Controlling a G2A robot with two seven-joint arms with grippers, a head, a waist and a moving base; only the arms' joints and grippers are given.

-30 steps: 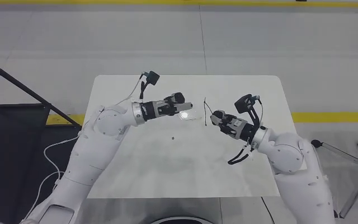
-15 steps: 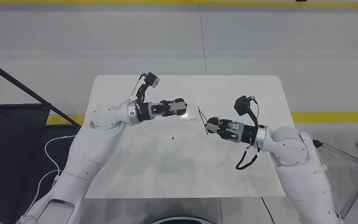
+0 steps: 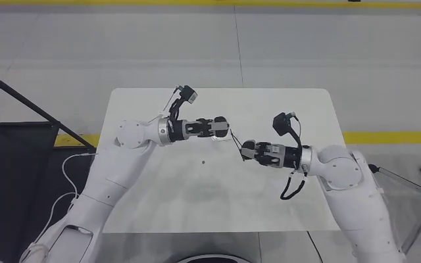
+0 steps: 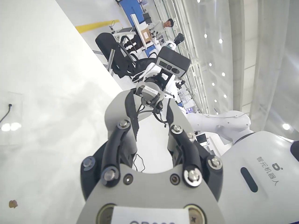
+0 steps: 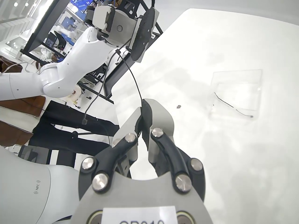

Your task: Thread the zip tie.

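My right gripper [image 5: 143, 104] is shut on the lower end of a thin black zip tie [image 5: 133, 78]. The tie rises in a slight curve, and its small head [image 5: 117, 51] ends right beside my left gripper's black finger pads [image 5: 144, 33]. In the top view the tie [image 3: 235, 140] spans the short gap between the left gripper [image 3: 225, 125] and the right gripper [image 3: 245, 150], both held above the middle of the white table [image 3: 164, 197]. My left gripper [image 4: 149, 103] is open, its two fingers well apart and pointing at the right gripper.
A clear flat sheet [image 5: 236, 92] lies on the table with a second black zip tie [image 5: 233, 107] on it; this tie [image 4: 5, 115] also appears in the left wrist view. A small brown speck [image 3: 204, 160] sits near the table's middle.
The left gripper has shifted right and the right gripper left with the zip tie, so the tie's free end now sits at the left gripper's fingers.
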